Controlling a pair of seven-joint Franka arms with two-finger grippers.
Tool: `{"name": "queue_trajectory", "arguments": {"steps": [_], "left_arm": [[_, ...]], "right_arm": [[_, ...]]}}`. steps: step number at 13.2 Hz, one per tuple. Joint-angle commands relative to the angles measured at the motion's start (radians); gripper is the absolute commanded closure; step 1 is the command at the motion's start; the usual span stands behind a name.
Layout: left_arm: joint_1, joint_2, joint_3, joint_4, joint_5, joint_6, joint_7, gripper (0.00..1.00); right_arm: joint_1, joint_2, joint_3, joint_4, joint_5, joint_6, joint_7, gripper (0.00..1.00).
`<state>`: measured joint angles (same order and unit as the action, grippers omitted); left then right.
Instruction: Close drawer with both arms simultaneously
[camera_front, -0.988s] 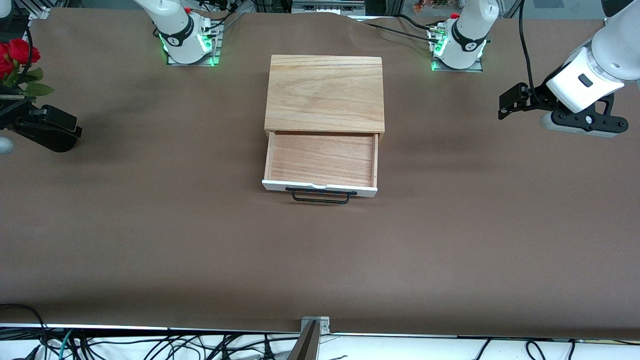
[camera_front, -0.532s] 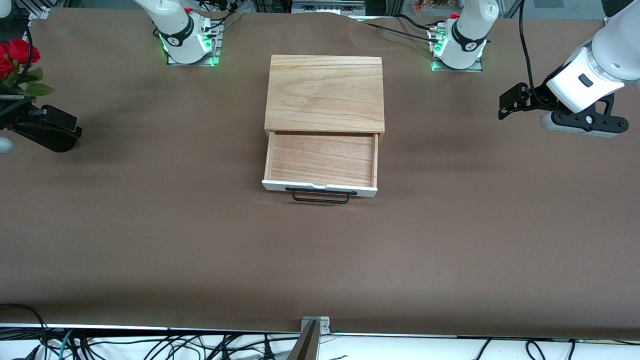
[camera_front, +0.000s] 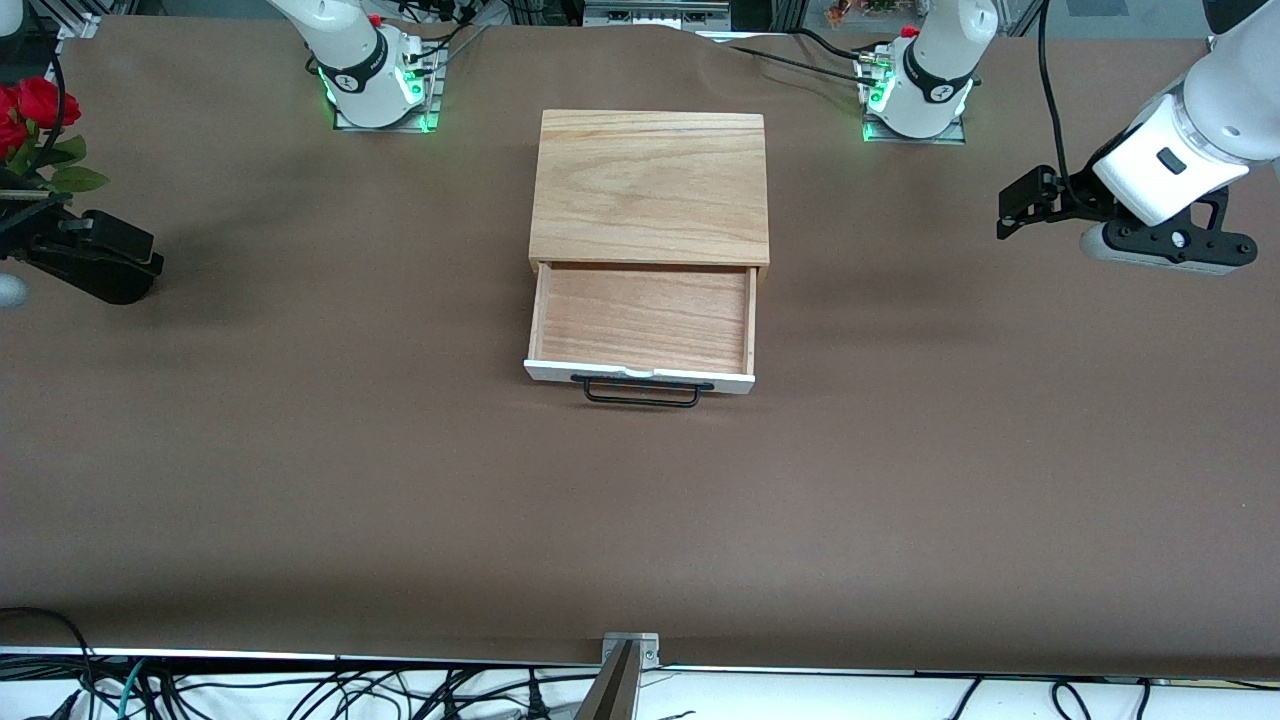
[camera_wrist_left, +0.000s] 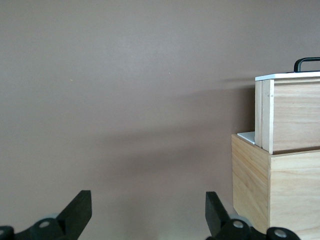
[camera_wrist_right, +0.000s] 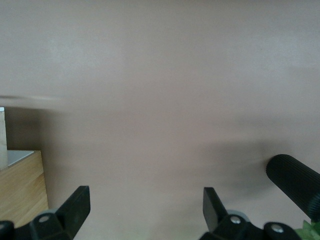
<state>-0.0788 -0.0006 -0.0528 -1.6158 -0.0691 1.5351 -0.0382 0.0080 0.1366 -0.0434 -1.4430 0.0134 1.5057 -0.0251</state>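
**Light-wood drawer pulled out, both arms parked wide**

Front view: the light-wood box (camera_front: 651, 186) sits mid-table between the two bases. The drawer (camera_front: 642, 318) is drawn well out toward the front camera, its tray empty, the white front panel (camera_front: 640, 374) facing that camera with the black wire handle (camera_front: 640, 392) at its centre. The left gripper (camera_front: 1028, 203) hangs over the table at the left arm's end, well apart from the box. The right gripper (camera_front: 95, 258) hangs over the right arm's end, even farther from the box, near some red flowers (camera_front: 30, 112) at the table edge.

Left wrist view: the left gripper's fingers (camera_wrist_left: 76, 210) stand wide apart with nothing between them. The box and the extended drawer show side-on at the frame's edge.

Right wrist view: the right gripper's fingers (camera_wrist_right: 75, 205) are likewise spread wide and empty. A corner of the box (camera_wrist_right: 20, 190) is visible, and a black ribbed cylinder (camera_wrist_right: 292, 176) that I cannot identify.

Judgement: the approach is not yet begun. To do it well, bring both grippers to the white panel, one either side of the handle, make contact together, and push at matched speed straight along the slide. Uneven pressure would likely skew the tray or shove the whole box.
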Motion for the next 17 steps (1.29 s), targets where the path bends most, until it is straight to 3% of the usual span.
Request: {"name": "queue_trajectory", "arguments": {"steps": [1,13,17], "left_arm": [[0.002,0.007,-0.004,0.017,0.025,-0.007,0.001,0.00],[0.004,0.011,-0.004,0.017,0.025,-0.007,0.003,0.00],[-0.005,0.022,-0.004,0.019,0.012,-0.004,-0.011,0.00]], "right_arm": [[0.001,-0.009,0.002,-0.011,-0.013,0.007,0.013,0.00],[0.003,-0.006,0.002,-0.011,-0.013,0.010,0.010,0.00],[0.001,0.040,0.002,0.036,-0.004,0.019,0.017,0.00]]}}
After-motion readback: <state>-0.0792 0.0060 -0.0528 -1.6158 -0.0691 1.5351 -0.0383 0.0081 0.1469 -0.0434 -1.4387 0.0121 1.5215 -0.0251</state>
